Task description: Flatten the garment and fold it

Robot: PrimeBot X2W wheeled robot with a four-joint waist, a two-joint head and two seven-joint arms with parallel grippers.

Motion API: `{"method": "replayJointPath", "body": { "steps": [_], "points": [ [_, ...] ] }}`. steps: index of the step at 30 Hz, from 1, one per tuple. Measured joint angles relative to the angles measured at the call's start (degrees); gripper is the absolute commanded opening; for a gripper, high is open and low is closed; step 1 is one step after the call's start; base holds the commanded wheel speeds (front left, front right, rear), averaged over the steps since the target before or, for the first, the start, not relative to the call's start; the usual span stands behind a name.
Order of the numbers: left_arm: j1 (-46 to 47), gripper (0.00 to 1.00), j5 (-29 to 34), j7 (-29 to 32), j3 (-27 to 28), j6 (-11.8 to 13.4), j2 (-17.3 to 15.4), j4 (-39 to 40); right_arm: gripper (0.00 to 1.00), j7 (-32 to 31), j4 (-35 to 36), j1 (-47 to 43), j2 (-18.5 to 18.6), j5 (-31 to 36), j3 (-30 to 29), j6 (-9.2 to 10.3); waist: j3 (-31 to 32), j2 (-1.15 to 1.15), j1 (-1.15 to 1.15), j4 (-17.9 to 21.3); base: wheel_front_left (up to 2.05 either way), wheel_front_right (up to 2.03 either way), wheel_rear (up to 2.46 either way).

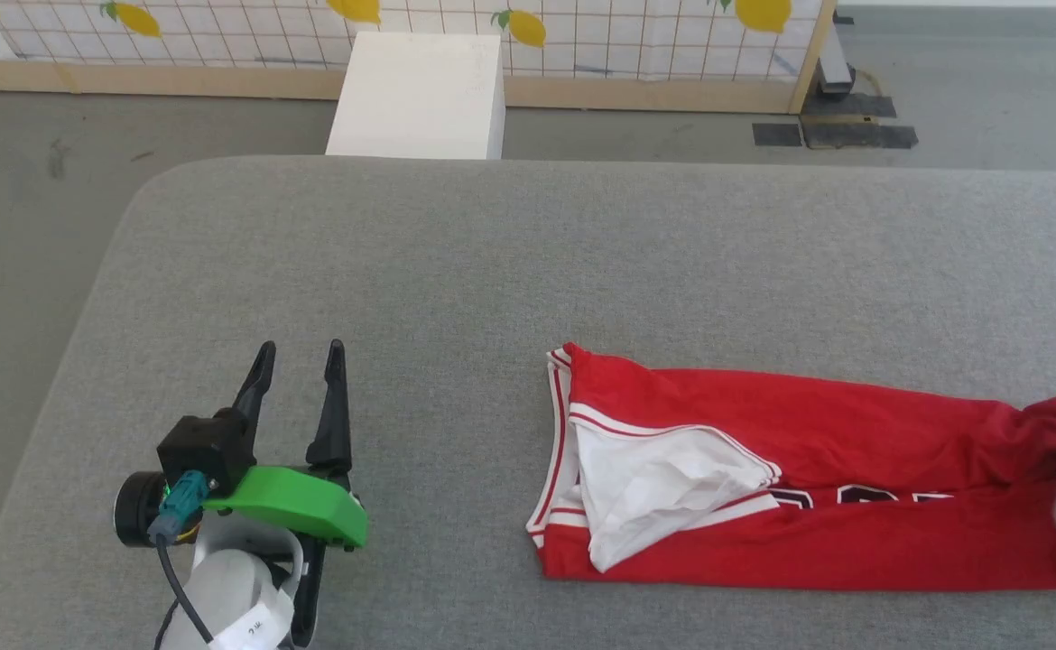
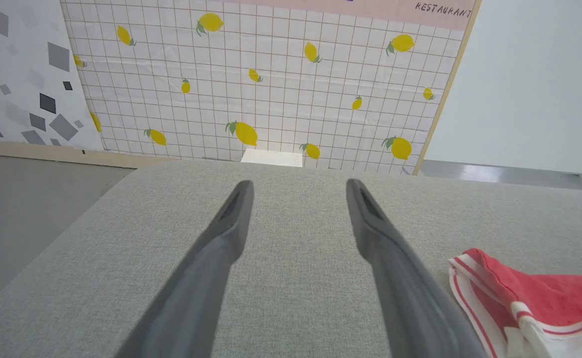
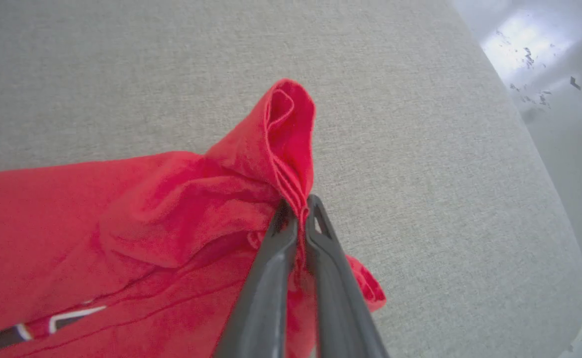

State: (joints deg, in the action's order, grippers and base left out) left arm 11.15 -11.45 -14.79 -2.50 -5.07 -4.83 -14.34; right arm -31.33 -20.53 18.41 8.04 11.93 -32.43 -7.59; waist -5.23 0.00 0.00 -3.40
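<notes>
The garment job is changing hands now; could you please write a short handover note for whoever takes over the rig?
Left gripper: open, empty, above the grey padded surface, apart from the garment's left end.
Right gripper: shut on a bunched fold of red fabric at the garment's right end.
Garment: lies as a long narrow band across the surface, white fabric crumpled on top.
Done: one end gripped.
Left: fold the held right end over to the left.

Staged test room, lemon-print backdrop [image 2: 281, 84], padded table [image 1: 528, 253]
</notes>
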Motion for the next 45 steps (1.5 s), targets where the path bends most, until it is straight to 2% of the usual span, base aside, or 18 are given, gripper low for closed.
{"method": "replayJointPath", "body": {
  "steps": [3, 9, 12, 14, 17, 20, 23, 31, 32, 33, 34, 38, 42, 45],
  "points": [
    [-0.07, 1.00, 0.21, 0.00, 0.04, -0.19, 0.10, -0.09, 0.00, -5.02, 5.83, -2.70, -0.97, -4.00, 7.08, 0.00, 0.68, 0.00, 0.00, -0.11, 0.00, 0.00, 0.00],
    [-0.59, 1.00, 1.21, 0.00, 0.33, -0.44, 0.33, -0.11, 0.00, -17.41, 26.95, -9.78, -2.23, -13.82, 23.23, 0.00, 1.81, 0.00, 0.00, 0.08, 0.00, 0.00, 0.00],
    [-0.56, 1.00, 1.48, 0.00, 0.31, -0.51, 0.48, -0.02, 0.00, -20.59, 34.08, -10.74, -2.32, -16.12, 30.97, 0.00, 1.58, 0.00, 0.00, 0.10, 0.00, 0.00, 0.00],
    [-0.49, 1.00, 1.49, 0.00, 0.26, -0.53, 0.64, 0.02, 0.00, -21.11, 35.96, -10.65, -2.68, -17.18, 35.29, 0.01, 1.15, 0.00, 0.00, 0.04, 0.00, 0.00, 0.00],
    [-0.20, 1.00, 1.66, 0.00, 0.00, -0.68, 0.81, 0.16, 0.00, -20.49, 34.60, -8.95, -3.68, -18.30, 40.87, 0.01, 0.34, 0.00, 0.00, -0.21, 0.00, 0.00, 0.00],
    [0.39, 1.00, 1.65, 0.00, -0.27, -0.93, 0.98, 0.35, 0.00, -18.47, 29.58, -5.76, -4.50, -19.40, 44.87, 0.01, -0.43, 0.00, 0.00, -0.84, 0.00, 0.00, 0.00],
    [0.86, 1.00, 1.65, 0.00, -0.44, -0.99, 1.05, 0.47, 0.00, -15.19, 22.37, -2.23, -4.99, -20.18, 48.44, 0.01, -1.31, 0.00, 0.00, -1.68, 0.00, 0.00, 0.00],
    [1.99, 1.00, 1.64, 0.00, -0.86, -1.27, 1.31, 0.32, 0.00, -7.82, 4.74, 4.43, -5.03, -28.44, 54.72, 0.01, -3.45, 0.00, 0.01, -3.84, 0.00, 0.00, 0.00],
    [2.02, 1.00, 1.64, 0.00, -0.88, -1.27, 1.32, 0.27, 0.17, -7.12, 3.08, 5.04, -4.99, -29.39, 55.68, 0.02, -3.66, 0.00, 0.00, -4.03, 0.00, 0.00, 0.00],
    [2.02, 1.00, 1.64, 0.00, -0.91, -1.29, 1.35, 0.23, 0.43, -6.73, 2.04, 5.43, -4.99, -30.12, 56.34, 0.02, -3.78, 0.00, 0.01, -4.17, 0.00, 0.00, 0.00],
    [2.02, 1.00, 1.64, 0.00, -0.92, -1.38, 1.37, 0.12, 1.00, -5.94, 1.24, 5.75, -4.99, -31.75, 57.17, 0.02, -3.87, 0.00, 0.01, -4.29, 0.00, 0.00, 0.00],
    [2.01, 1.00, 1.64, 0.00, -0.86, -1.42, 1.44, -0.18, 1.00, -0.38, 1.53, 6.36, -5.08, -38.49, 57.94, 0.02, -3.36, 0.00, 0.01, -4.06, 0.00, 0.00, 0.00],
    [1.86, 1.00, 1.65, 0.00, -0.52, -1.43, 1.52, -0.23, 1.00, 11.25, 7.05, 6.31, -5.12, -45.42, 55.76, 0.02, -2.07, 0.00, 0.00, -3.29, 0.00, 0.00, 0.00],
    [1.37, 1.00, 1.65, 0.00, -0.15, -1.43, 1.57, 0.01, 1.00, 21.43, 12.17, 5.95, -5.34, -46.14, 51.36, 0.01, -1.18, 0.00, 0.00, -2.29, 0.00, 0.00, 0.00]
  ]
}}
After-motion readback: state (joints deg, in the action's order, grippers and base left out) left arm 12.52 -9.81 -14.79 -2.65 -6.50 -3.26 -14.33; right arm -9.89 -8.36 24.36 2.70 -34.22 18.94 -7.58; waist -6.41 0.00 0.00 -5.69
